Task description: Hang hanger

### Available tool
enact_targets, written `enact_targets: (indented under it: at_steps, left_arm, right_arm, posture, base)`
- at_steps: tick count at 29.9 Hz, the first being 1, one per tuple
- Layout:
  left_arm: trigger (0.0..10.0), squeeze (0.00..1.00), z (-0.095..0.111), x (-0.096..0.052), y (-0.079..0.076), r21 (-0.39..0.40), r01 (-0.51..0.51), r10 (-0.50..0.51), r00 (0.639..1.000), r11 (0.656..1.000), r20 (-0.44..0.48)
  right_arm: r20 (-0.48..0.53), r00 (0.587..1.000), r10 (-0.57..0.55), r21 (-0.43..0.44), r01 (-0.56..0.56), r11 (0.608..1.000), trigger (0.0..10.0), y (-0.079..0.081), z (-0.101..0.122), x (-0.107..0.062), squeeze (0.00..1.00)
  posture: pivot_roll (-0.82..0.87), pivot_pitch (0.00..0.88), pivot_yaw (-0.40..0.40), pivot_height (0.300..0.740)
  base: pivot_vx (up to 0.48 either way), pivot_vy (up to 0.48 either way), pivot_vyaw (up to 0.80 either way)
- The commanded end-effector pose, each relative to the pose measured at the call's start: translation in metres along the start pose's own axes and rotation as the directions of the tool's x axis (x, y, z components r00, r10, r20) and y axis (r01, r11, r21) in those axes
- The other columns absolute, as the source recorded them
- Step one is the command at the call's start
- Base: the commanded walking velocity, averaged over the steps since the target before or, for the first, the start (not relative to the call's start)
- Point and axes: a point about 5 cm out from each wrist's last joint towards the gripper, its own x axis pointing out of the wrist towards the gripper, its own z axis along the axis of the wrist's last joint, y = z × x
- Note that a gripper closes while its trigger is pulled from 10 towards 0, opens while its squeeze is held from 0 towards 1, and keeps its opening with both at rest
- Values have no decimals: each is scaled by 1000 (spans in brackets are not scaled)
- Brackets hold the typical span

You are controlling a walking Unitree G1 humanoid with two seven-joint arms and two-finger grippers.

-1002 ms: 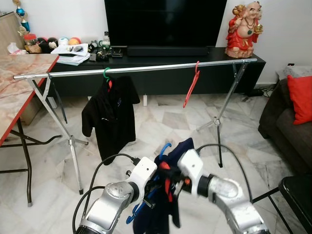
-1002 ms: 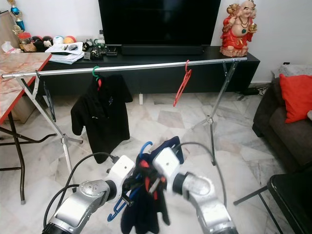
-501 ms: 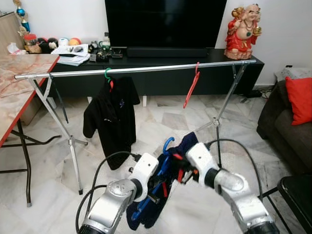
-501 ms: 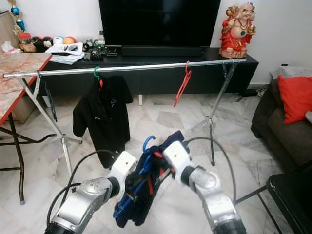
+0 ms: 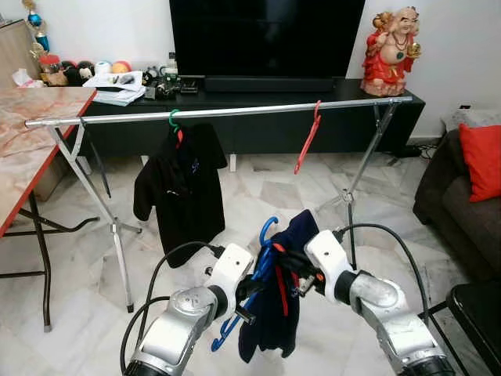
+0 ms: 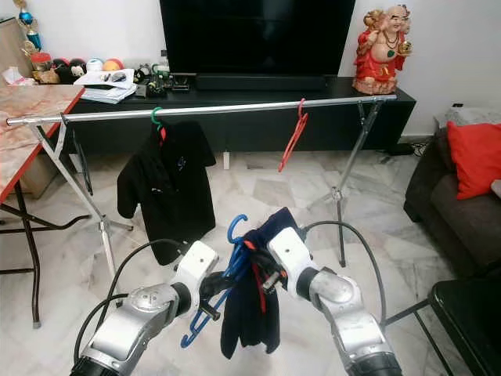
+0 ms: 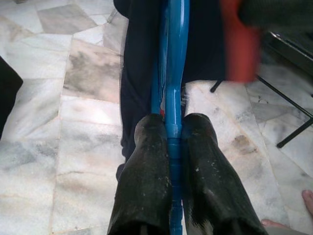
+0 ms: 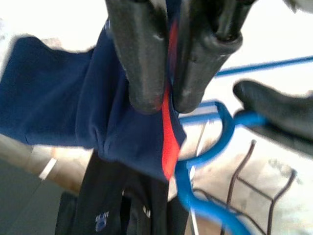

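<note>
Hanging low in front of the clothes rail (image 5: 235, 110), well short of it, blue hanger (image 5: 264, 262) sits pinched in left gripper (image 7: 174, 132) fingers, with navy shirt (image 5: 275, 313) draped beside, its collar fabric clamped in right gripper (image 8: 164, 103), black shirt (image 5: 182, 188) and red hanger (image 5: 308, 141) on rail.

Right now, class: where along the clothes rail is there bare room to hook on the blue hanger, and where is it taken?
The rail is bare between the black shirt and the red hanger, also left of the shirt. The left gripper and right gripper hold the blue hanger and navy shirt below that middle gap.
</note>
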Motion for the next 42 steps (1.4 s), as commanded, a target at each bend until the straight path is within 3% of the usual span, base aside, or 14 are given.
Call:
enact_targets:
  at_steps: [1, 5, 13, 16, 20, 25, 30, 31, 32, 35, 38, 40, 41, 42]
  left_arm:
    - [10000, 0, 17, 0, 3, 4, -12, 11, 996, 1000, 88]
    - [10000, 0, 21, -1, 8, -6, -36, 36, 992, 999, 117]
    - [10000, 0, 22, -1, 9, -11, -49, 50, 990, 999, 128]
    - [10000, 0, 15, -3, 9, 13, -12, 11, 995, 1000, 99]
    - [10000, 0, 12, -4, 9, 20, -4, 2, 996, 1000, 89]
    - [10000, 0, 3, -6, 6, 75, 81, -85, 996, 994, 42]
    - [10000, 0, -2, -9, -1, 150, 186, -188, 982, 971, 2]
    - [10000, 0, -3, -10, -2, 170, 216, -218, 976, 961, -11]
    - [10000, 0, -4, -12, -4, 188, 248, -248, 968, 950, -24]
    - [10000, 0, -5, -12, -5, 216, 294, -291, 956, 931, -47]
    - [10000, 0, -6, -13, -4, 260, 329, -320, 944, 908, -78]
    - [10000, 0, -6, -13, -3, 274, 341, -328, 940, 899, -92]
    - [10000, 0, -6, -14, -4, 288, 365, -350, 931, 885, -103]
    - [10000, 0, -6, -14, -5, 291, 374, -359, 927, 880, -105]
  right_arm:
    - [-26, 999, 20, -36, -21, 999, 10000, 2, -1, -2, 1000]
    - [-91, 994, 56, -79, -63, 995, 10000, 5, -8, -6, 1000]
    - [-124, 990, 71, -101, -84, 991, 10000, 5, -10, -12, 1000]
    - [-132, 991, -7, -144, -12, 989, 10000, -14, -6, -25, 1000]
    - [-132, 989, -59, -161, 38, 986, 10000, -26, -3, -32, 1000]
    - [6, 992, -128, -111, 128, 986, 10000, -52, 19, -48, 1000]
    - [27, 988, -151, -150, 153, 977, 10000, -68, 30, -53, 1000]
    - [22, 989, -143, -179, 145, 973, 10000, -72, 33, -53, 906]
    - [22, 993, -114, -209, 116, 971, 10000, -74, 36, -52, 0]
    - [19, 999, -47, -256, 50, 965, 10000, -76, 43, -51, 0]
    - [-62, 988, 144, -340, -156, 927, 10000, -68, 43, -49, 0]
    - [-110, 975, 195, -352, -221, 909, 10000, -66, 39, -50, 0]
    - [-142, 954, 265, -336, -298, 893, 10000, -62, 34, -50, 63]
    - [-146, 943, 299, -325, -332, 886, 10000, -60, 33, -51, 396]
  posture:
    - [101, 0, -35, 740]
    - [96, 0, -36, 740]
    - [98, 0, -39, 740]
    - [90, 0, -39, 740]
    - [88, 0, -38, 740]
    - [87, 0, -38, 740]
    - [86, 0, -37, 740]
    - [84, 0, -36, 740]
    - [81, 0, -35, 740]
    - [80, 0, -35, 740]
    - [84, 0, -42, 740]
    - [85, 0, -42, 740]
    - [85, 0, -42, 740]
    - [85, 0, -42, 740]
  base:
    - [0, 0, 0]
    - [0, 0, 0]
    - [0, 0, 0]
    - [0, 0, 0]
    - [0, 0, 0]
    - [0, 0, 0]
    - [0, 0, 0]
    - [0, 0, 0]
    - [0, 0, 0]
    - [0, 0, 0]
    - [0, 0, 0]
    - [0, 0, 0]
    - [0, 0, 0]
    - [0, 0, 0]
